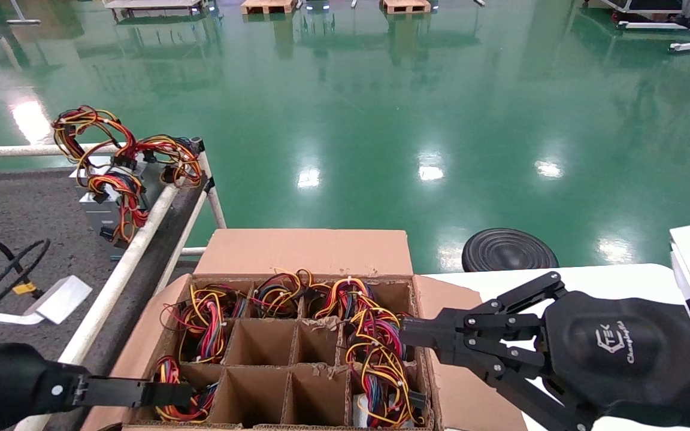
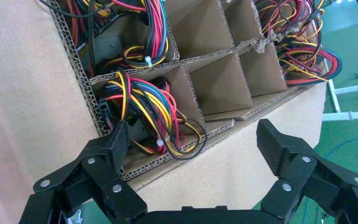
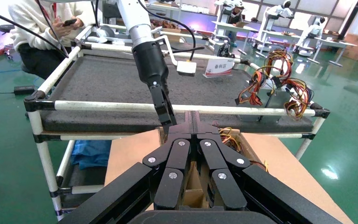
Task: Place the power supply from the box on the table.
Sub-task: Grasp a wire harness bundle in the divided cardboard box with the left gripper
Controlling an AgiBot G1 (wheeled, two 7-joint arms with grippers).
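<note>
We see a glossy green floor (image 1: 381,120) spreading beyond everything. On our left stands the dark grey speckled matte counter (image 1: 9,203), framed by white round tube rails (image 1: 135,245). In front of us sits the large brown corrugated cardboard box (image 1: 303,251), flaps open, with a cardboard divider grid (image 1: 294,344) of square cells; several cells hold bundles of red, yellow and black wires, others look bare.

The black right pincer (image 1: 405,338) reaches over the box's right side, its fingers pressed together above a wire bundle; its housing carries white lettering that reads roughly "TEK", with smaller script we cannot read. The black left pincer (image 1: 171,392) hangs at the box's near-left corner; in the left wrist view its fingers (image 2: 114,144) are spread wide, gripping nothing, beside a wire-filled cell.

A silver-grey metal power supply (image 1: 105,206) stands at the counter's far right corner against the rail, its wires (image 1: 123,149) rising from its top; its long axis we cannot tell. A small white card (image 3: 218,67) on the counter bears red characters that read "备料区".
</note>
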